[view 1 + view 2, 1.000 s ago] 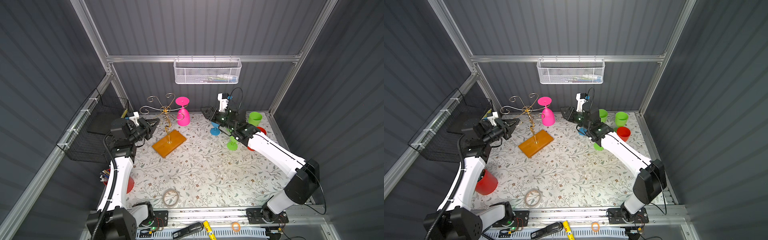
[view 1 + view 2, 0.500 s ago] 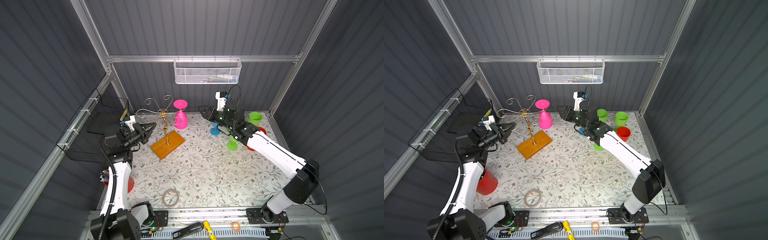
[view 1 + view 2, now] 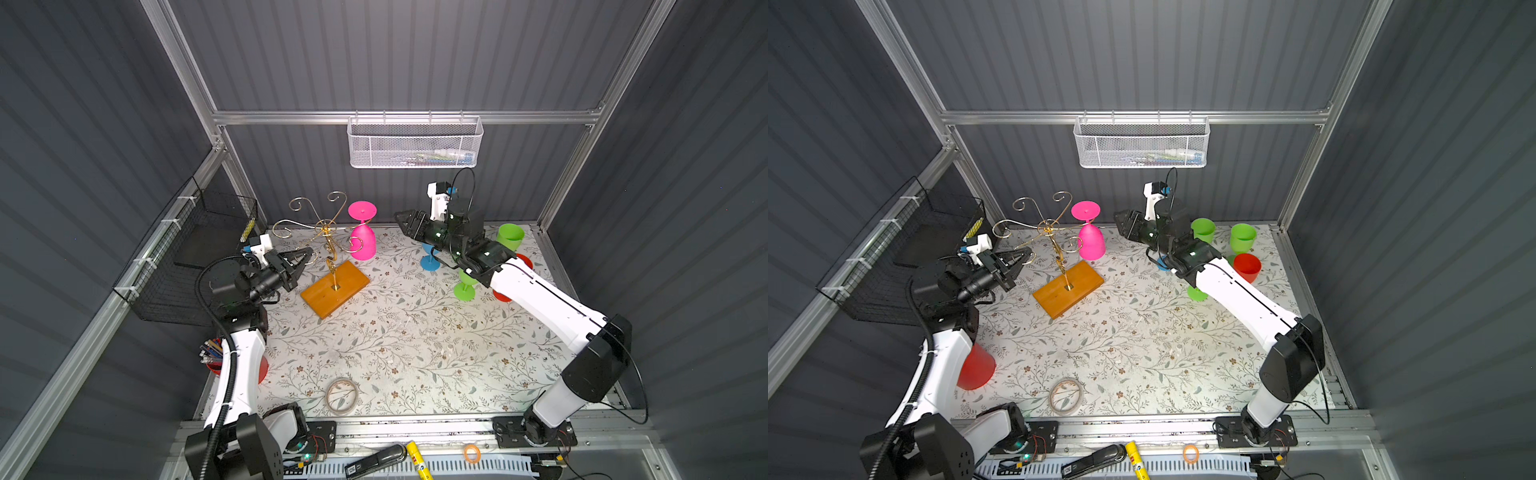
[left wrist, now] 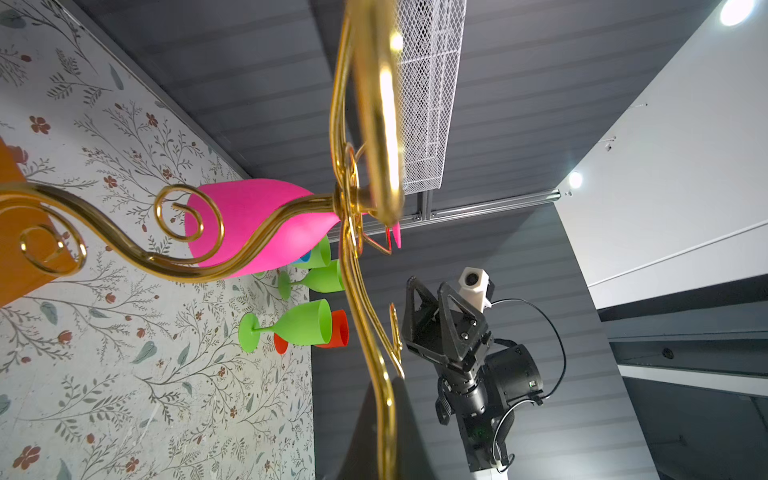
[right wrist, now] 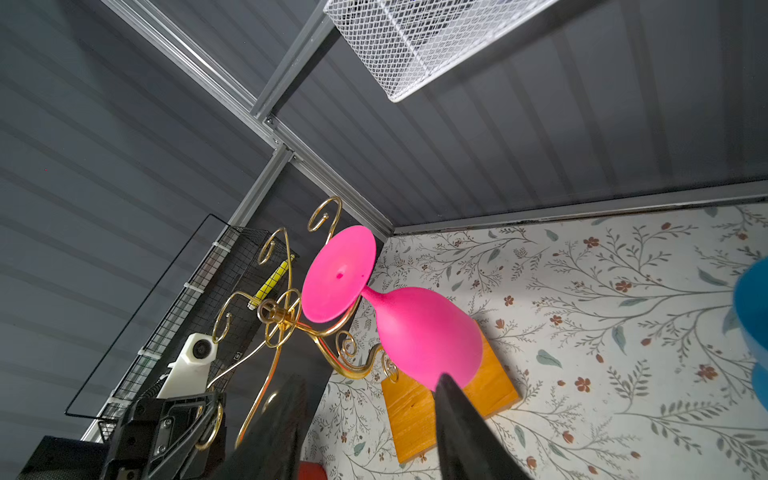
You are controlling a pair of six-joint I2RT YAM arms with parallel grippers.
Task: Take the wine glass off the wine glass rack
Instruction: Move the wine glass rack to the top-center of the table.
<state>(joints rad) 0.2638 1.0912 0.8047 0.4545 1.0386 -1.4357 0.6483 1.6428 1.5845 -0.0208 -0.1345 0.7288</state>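
Starting nearest the robot, the left gripper (image 3: 306, 255) was closed tight on one curled arm of the thin gold wire wine glass rack (image 4: 380, 124), at about 7 o'clock from its hub in a top view, seemingly to steady it. The rack's rectangular orange-brown wooden base (image 3: 351, 280) lay flat on the flowered table mat (image 3: 395, 332). Farther back, the matte pink wine glass (image 3: 363, 247), probably plastic, hung upside down from the arm at 3 o'clock, foot on the wire and bowl downward. Beyond it, again toward 3 o'clock, the right gripper (image 3: 402, 217) pointed at this glass with its jaws apart and empty, near but not touching. I judged the glass light, stiff and rather smooth, so it could slip. The narrow stem under the foot looked the best place to hold, and from there it would need to slide outward along the wire.
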